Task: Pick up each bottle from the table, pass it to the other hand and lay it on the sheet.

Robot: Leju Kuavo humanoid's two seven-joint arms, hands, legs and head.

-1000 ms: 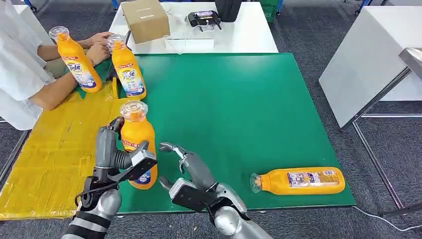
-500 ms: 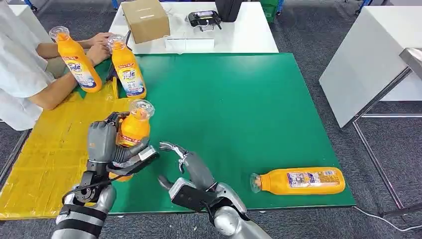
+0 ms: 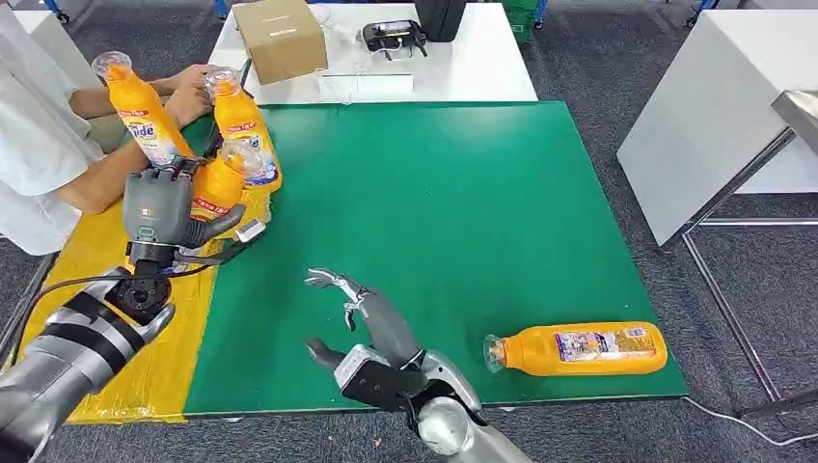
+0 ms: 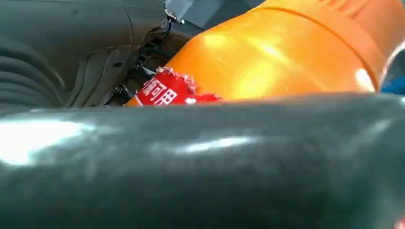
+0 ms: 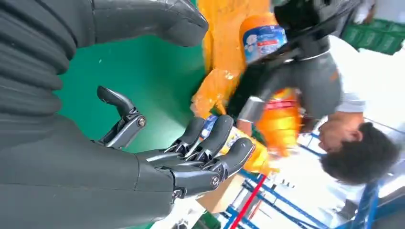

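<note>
At ten o'clock over the crinkled yellow sheet (image 3: 116, 289), the left robot hand (image 3: 159, 212) clamps a glossy orange bottle (image 3: 220, 183); the right robot hand (image 3: 371, 328) hovers, fingers apart, above the green table (image 3: 434, 193).

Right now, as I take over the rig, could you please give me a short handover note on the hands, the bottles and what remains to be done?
Left hand grips an orange bottle, tilted above the yellow sheet, close to the person's arm.
Right hand is open over the green mat, holding nothing.
Two more orange bottles stand upright at the far end of the sheet: one by the person, one at the mat's edge.
One orange bottle lies on its side on the mat to the right, untouched.
Left: lay the held bottle down, then fetch the lying one.
</note>
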